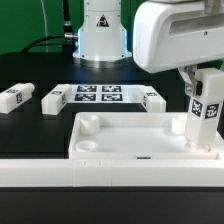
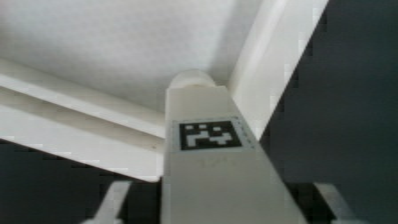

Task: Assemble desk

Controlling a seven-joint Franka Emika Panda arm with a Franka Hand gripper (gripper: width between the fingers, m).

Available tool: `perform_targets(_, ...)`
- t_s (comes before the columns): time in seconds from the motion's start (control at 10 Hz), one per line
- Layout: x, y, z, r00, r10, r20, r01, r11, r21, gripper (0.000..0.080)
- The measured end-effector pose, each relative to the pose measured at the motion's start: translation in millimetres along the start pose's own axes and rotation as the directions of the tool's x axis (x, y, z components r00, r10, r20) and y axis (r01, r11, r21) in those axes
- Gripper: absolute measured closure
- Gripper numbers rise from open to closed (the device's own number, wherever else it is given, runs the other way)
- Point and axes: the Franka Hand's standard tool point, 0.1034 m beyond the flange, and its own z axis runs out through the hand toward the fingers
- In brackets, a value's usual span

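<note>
The end effector [image 1: 204, 92] clamps a leg [image 1: 205, 118] upright at the 3 o'clock end of the tabletop [image 1: 140, 135] in the exterior view. Best hold it vertical, squarely cornered, pressing gently.

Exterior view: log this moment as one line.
gripper: shut on leg | leg: upright at tabletop corner | loose legs: three behind

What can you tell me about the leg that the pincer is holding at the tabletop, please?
The leg is a white, square-section bar that looks like plastic, with black-and-white square tags on at least two faces. It stands upright, its upper end clamped in the pincer and its lower end at the tabletop corner on the exterior view's right. Whether it is fully seated there cannot be told.
</note>
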Motion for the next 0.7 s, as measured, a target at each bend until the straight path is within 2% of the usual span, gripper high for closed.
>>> perform_targets(0.3,-0.9,0.6,0.5,0.959,0.285,0.003,-0.285,0.959,0.002,0.0499)
perform_targets(0.6,-1.2,-2.1,1.5,0.839,0.545,0.002,-0.545,0.839,-0.007,0.0499)
perform_targets(0.7,-1.5,-2.9,1.9,0.766,0.643,0.003,-0.643,0.766,-0.008,0.0499)
